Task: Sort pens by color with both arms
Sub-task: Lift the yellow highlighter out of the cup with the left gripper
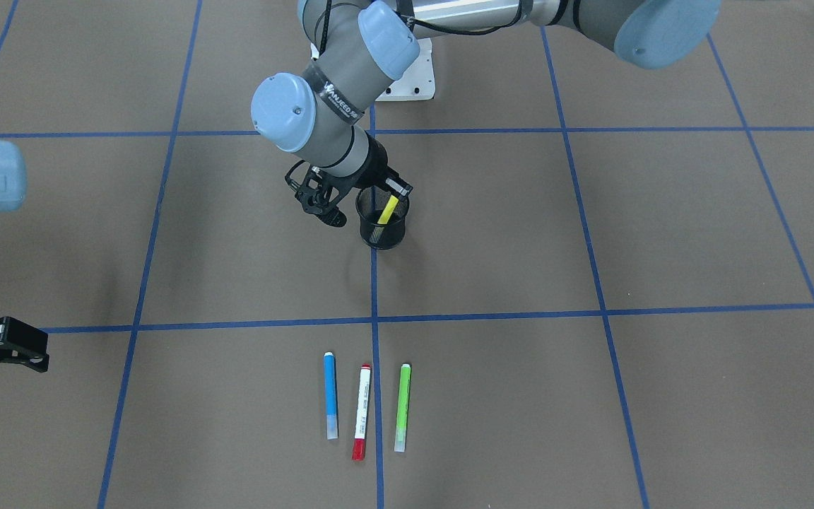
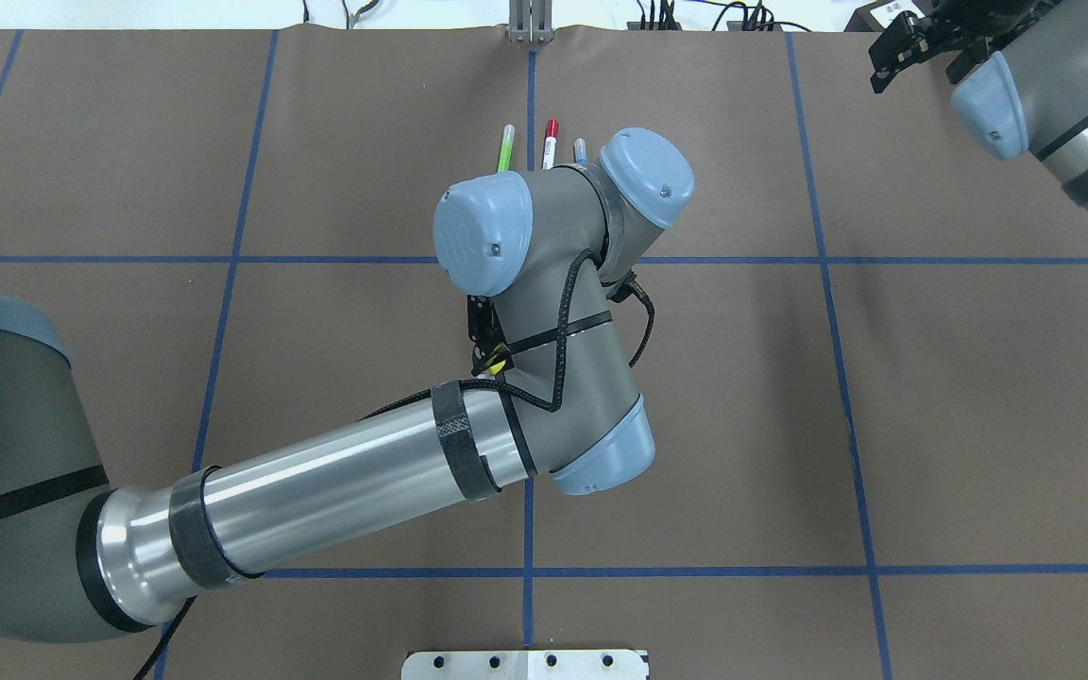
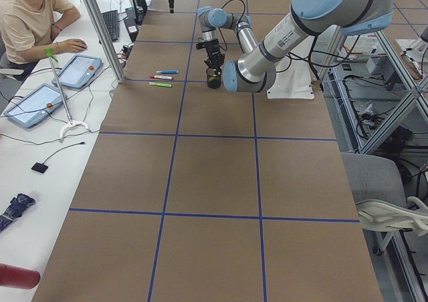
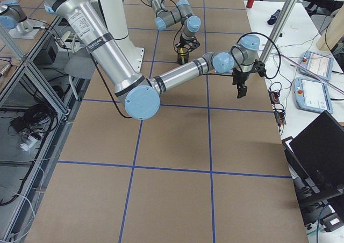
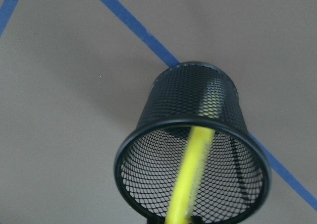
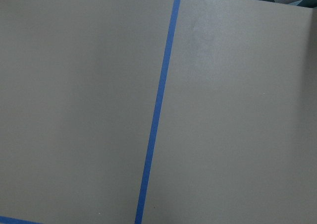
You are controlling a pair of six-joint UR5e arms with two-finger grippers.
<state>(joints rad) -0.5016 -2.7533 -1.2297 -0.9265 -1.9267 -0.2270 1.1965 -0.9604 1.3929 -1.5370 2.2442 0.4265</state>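
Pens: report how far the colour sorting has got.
Still to do: the yellow pen leans inside the mesh cup. In hand: the left claw is at the cup's rim by that pen; whether it grips it cannot be told. Done: the blue pen, red-ended pen and green pen lie side by side on the table. The right claw hangs empty, far off.

The front camera looks steeply down on the cup (image 1: 381,225) from across the table (image 1: 661,233), facing the robot. The overhead one looks down from behind the robot, where the left arm (image 2: 317,491) covers the cup. Both show the pens (image 1: 362,410) lying beyond the cup from the robot. Side cameras see the cup distantly from the table's ends. The left wrist camera hangs close over the cup, and the right one sees only table.
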